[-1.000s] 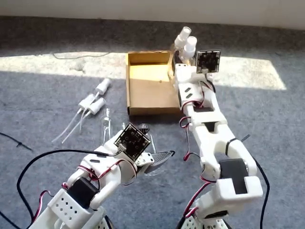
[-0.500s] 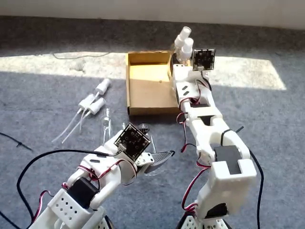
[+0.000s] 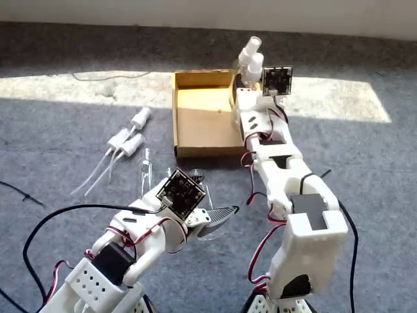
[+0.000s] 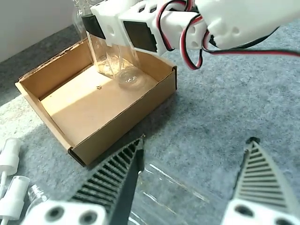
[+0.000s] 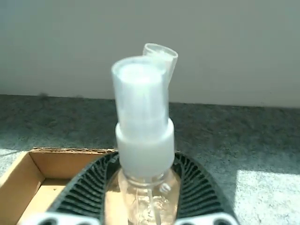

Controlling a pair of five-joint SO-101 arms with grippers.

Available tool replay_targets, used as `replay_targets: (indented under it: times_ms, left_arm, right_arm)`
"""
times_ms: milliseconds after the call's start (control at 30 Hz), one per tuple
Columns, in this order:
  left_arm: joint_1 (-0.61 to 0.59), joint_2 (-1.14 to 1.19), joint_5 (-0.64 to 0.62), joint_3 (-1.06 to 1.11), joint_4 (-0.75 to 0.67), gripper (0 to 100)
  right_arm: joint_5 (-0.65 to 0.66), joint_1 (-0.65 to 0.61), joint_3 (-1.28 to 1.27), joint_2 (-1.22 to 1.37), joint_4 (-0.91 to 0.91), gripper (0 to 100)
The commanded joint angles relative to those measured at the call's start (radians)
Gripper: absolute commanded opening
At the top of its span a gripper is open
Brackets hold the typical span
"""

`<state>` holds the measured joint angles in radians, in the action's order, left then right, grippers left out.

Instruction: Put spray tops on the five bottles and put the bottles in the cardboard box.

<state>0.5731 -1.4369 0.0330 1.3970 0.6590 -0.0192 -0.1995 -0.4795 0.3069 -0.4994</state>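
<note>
Right arm has stretched out a little farther and left, so its capped bottle (image 3: 256,63) is now over the far right corner of the cardboard box (image 3: 195,151), beside a second capped bottle (image 3: 251,45). Right gripper (image 5: 143,173) is clamped on the neck; release looks next. Left gripper (image 4: 197,140) hasn't moved, jaws wide apart over an uncapped bottle (image 4: 173,187) lying near the box. Loose spray tops (image 3: 127,140) lie well left.

Base of the bottle (image 5: 143,199) past the right wrist view's edge, second spray top (image 5: 162,55) mostly behind it.
</note>
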Motion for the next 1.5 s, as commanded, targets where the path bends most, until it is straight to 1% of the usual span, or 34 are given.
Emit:
replay_targets:
  times_ms: [0, 267, 367, 433, 500, 1467]
  left_arm:
    - [0.012, -0.008, 0.002, -0.005, -0.018, 30]
    - [0.012, -0.008, 0.002, -0.004, -0.018, 30]
    - [0.010, -0.008, 0.002, -0.004, -0.018, 30]
    - [0.010, -0.008, 0.002, -0.004, -0.018, 30]
    - [0.010, -0.008, 0.002, -0.004, -0.018, 30]
    - [0.010, -0.008, 0.002, -0.004, -0.018, 30]
  right_arm:
    - [-0.002, 0.010, 0.045, -0.013, -0.024, 0.4]
    - [0.000, -0.005, 0.044, -0.013, -0.025, 0.7]
    - [0.002, -0.021, 0.044, -0.013, -0.097, 0.7]
    - [0.061, -0.024, 0.039, -0.013, -0.151, 0.7]
    - [0.107, -0.024, 0.039, -0.012, -0.142, 0.7]
    - [0.114, -0.039, -0.002, 0.038, -0.142, 0.7]
